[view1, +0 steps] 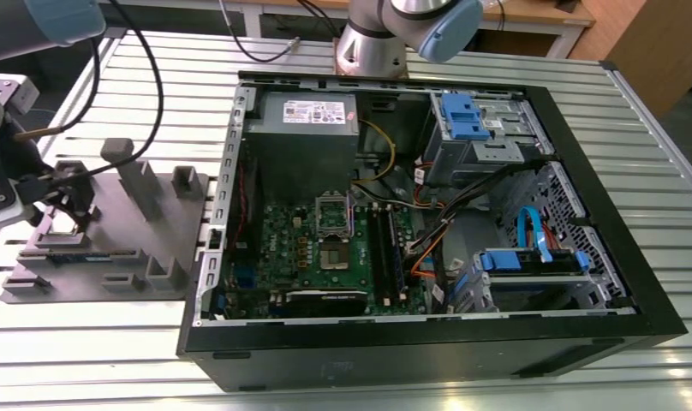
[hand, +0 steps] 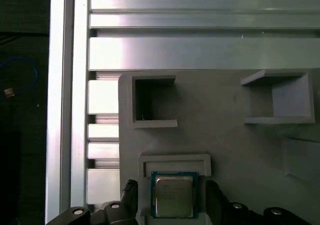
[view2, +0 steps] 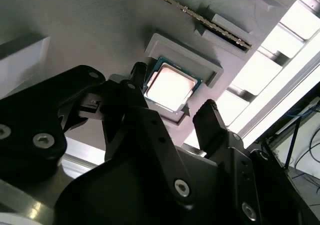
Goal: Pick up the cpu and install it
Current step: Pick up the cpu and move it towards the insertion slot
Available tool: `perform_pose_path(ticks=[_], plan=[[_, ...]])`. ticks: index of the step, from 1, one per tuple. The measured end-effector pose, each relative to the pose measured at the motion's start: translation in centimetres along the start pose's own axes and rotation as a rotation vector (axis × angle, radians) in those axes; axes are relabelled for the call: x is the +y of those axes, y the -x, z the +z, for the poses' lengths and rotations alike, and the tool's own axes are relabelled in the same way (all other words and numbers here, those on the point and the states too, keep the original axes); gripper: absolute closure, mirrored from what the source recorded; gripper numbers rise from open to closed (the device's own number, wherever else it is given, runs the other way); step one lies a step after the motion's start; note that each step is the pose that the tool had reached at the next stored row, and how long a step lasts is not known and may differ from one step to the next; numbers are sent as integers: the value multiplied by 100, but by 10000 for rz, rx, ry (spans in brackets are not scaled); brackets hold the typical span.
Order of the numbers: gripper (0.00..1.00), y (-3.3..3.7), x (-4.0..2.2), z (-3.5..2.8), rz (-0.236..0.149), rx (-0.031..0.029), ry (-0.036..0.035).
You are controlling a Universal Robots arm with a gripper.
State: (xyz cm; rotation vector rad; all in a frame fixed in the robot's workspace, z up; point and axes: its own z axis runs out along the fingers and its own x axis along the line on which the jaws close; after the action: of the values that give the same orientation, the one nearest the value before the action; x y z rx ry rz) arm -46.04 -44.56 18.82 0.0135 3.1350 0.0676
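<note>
The cpu [hand: 173, 196] lies flat in a shallow walled pocket of the grey holder [hand: 225, 130]. A narrow gap shows on each flank between its edge and the fingers [hand: 130, 200]. The gripper [hand: 171, 190] is spread wider than the chip, straddling it and gripping nothing. Whether a tip touches the pocket wall I cannot tell. The holder sits on a slatted metal table [view1: 175, 68], just beside the open case [view1: 438, 355], on the exterior view's left of it. The motherboard [view1: 289, 248] lies inside the case.
</note>
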Motion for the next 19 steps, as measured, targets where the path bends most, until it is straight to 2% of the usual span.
perform_pose_path(ticks=[4,19], plan=[[35,0,-1,23,-217,8,3],[35,1,-1,41,-230,5,5]])
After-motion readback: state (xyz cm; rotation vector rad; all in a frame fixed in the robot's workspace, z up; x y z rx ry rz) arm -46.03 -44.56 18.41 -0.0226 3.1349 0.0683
